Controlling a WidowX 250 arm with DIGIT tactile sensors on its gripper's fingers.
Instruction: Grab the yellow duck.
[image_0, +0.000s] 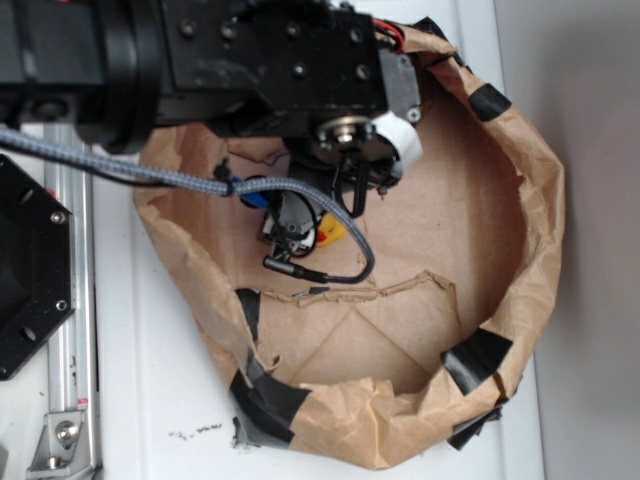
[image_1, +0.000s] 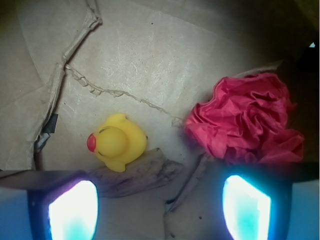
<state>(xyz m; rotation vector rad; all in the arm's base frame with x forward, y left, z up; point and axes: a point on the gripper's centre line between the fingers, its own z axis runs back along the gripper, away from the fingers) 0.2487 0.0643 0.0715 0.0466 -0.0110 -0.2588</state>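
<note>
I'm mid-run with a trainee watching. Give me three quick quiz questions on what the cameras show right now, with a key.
1. True or false: the hand is already closed around the yellow duck.
2. In the wrist view, what lies to the right of the duck?
A. a blue cup
B. a red paper wad
C. a metal spoon
3. Fill in: the duck and wad sit on the floor of a brown ____ enclosure patched with black tape.

Key:
1. False; the fingers are spread and the duck lies beyond them, untouched.
2. B
3. paper
</note>
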